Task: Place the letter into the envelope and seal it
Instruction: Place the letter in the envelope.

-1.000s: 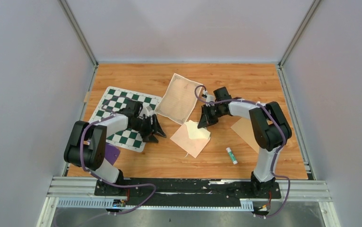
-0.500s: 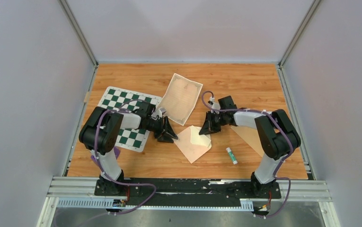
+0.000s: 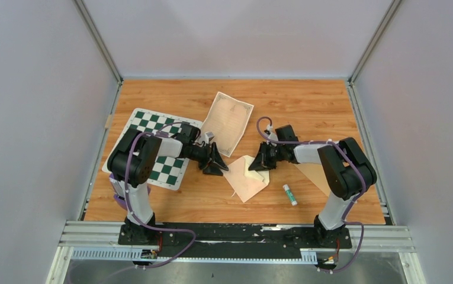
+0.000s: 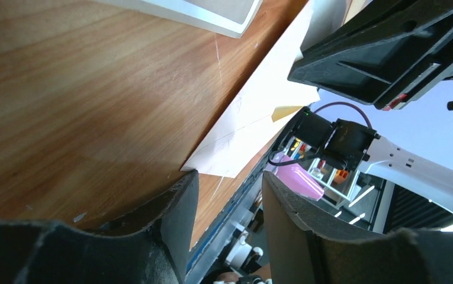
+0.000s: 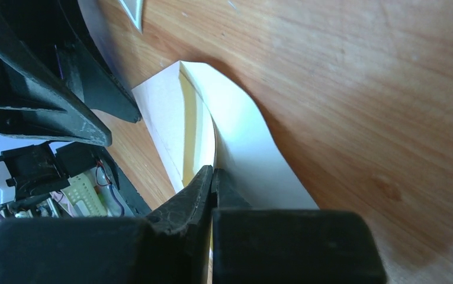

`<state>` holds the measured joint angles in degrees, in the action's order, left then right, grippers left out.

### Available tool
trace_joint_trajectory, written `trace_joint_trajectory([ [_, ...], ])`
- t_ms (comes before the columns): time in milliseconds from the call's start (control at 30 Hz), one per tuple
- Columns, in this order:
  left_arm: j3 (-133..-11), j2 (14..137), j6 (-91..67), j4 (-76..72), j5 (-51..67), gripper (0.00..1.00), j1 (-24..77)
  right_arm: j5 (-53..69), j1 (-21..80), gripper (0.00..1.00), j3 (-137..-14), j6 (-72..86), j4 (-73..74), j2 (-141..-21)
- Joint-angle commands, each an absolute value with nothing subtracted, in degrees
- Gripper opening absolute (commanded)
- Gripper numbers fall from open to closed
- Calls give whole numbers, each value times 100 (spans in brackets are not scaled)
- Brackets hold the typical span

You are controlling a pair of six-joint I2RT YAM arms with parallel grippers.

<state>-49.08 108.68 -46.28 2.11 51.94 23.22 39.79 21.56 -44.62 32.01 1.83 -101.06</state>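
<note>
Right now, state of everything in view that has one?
envelope: open, flap lifted
letter: unfolded, lying flat, outside the envelope
glue stick: lying on its side
chess mat: flat, left arm over it
left fingers: open, at envelope corner, holding nothing
right fingers: shut on envelope flap

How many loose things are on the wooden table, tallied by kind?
Cream paper letter with dark ornate border: 1
Pale cream paper envelope, flap open: 1
Plain tan paper rectangle: 1
Green-and-white checked chess mat: 1
White glue stick with green end: 1
Purple item, mostly hidden by left arm: 1
Total: 6
</note>
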Motion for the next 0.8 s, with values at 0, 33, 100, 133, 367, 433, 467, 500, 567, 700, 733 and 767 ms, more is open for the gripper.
trace_joint_trajectory([
  [0, -4777, 11115, -4525, 46, 4356, 54, 2391, 4142, 2281, 3, -4189, 3567, -290, -10046],
  [33, -4779, 11104, -4522, 33, 4349, 54, 2391, 4123, 2292, 5, -4184, 3511, -260, -10020],
  [100, -4808, 11089, -4497, 99, 4325, 54, 2394, 3977, 2299, 6, -4222, 3371, -81, -9939],
  [133, -4836, 11067, -4468, 137, 4289, 54, 2392, 3883, 2300, 7, -4285, 3249, 147, -9888],
  [367, -5100, 10744, -3961, 821, 4161, 52, 2355, 3599, 2168, 31, -5024, 2351, 1711, -9532],
  [433, -5219, 10480, -3657, 1088, 4115, 55, 2341, 3584, 2147, 40, -5278, 2127, 2290, -9408],
  [467, -5291, 10324, -3472, 1340, 4066, 58, 2334, 3608, 2131, 41, -5356, 1986, 2478, -9339],
  [500, -5317, 10246, -3401, 1452, 3952, 60, 2332, 3601, 2131, 43, -5384, 1904, 2592, -9249],
  [567, -5278, 10071, -3360, 1569, 3929, 63, 2334, 3590, 2127, 45, -5305, 1804, 2655, -9104],
  [700, -4777, 9742, -3554, 961, 4236, 65, 2379, 3526, 2127, 43, -4984, 1791, 2677, -9120],
  [733, -4713, 9733, -3648, 576, 4355, 65, 2423, 3499, 2119, 41, -4907, 1823, 2665, -9134],
  [767, -4551, 9762, -3749, 306, 4668, 65, 2442, 3489, 2092, 38, -4842, 1869, 2638, -9152],
])
